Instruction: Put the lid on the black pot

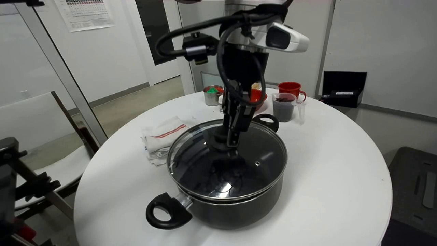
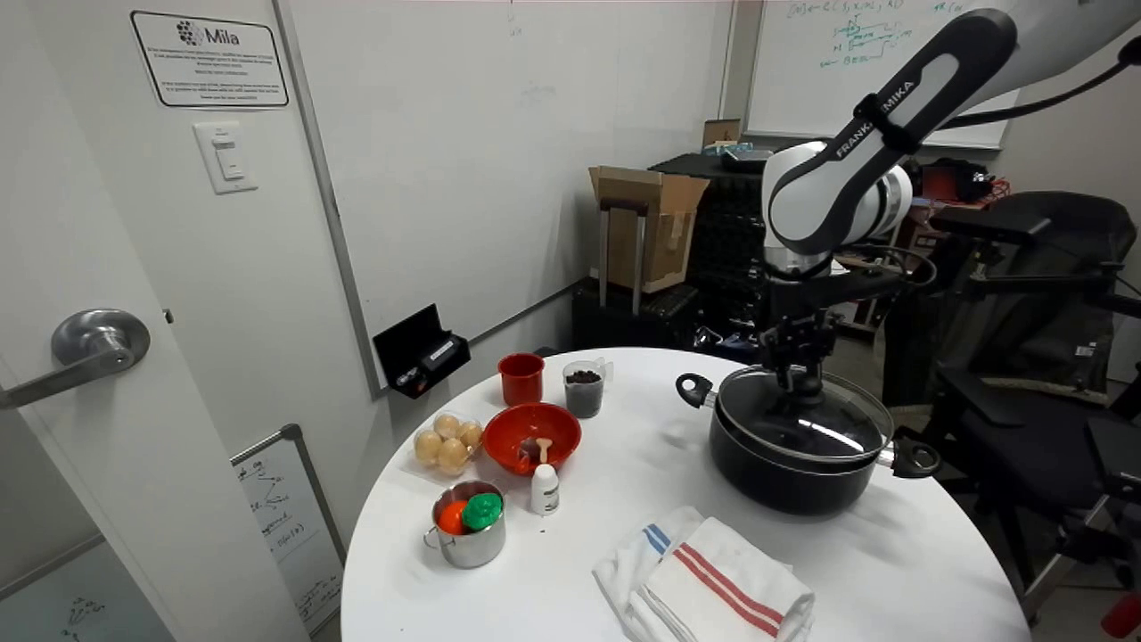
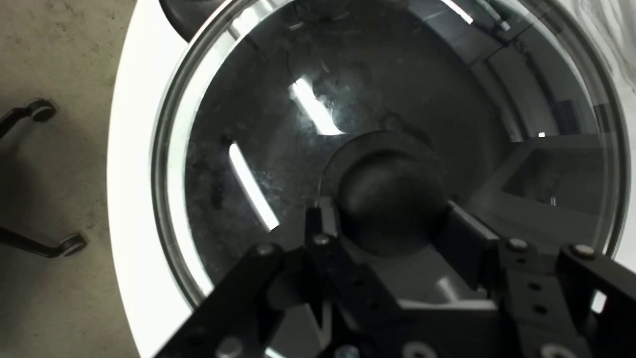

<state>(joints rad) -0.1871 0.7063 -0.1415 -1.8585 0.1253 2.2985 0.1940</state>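
Glass lid (image 1: 227, 167) was over the black pot (image 1: 239, 216), just not let go yet

It covered the mouth pretty well, and the end effector (image 3: 389, 214) looked clamped on its dark knob (image 3: 392, 191), a finger each side in the wrist view. So the positioning part looked done imo. Whether it had actually seated, I couldn't tell: both exterior views had a dark band between the lid's rim and the pot's, so it might've been sitting a touch high or slightly tilted. What was left, by my read: settling it if needed, letting go of the knob, backing straight off without dragging it. The pot stood upright on the white surface (image 1: 327, 164), with folded towels (image 2: 713, 575) near it and a red bowl (image 2: 510, 428) well apart.
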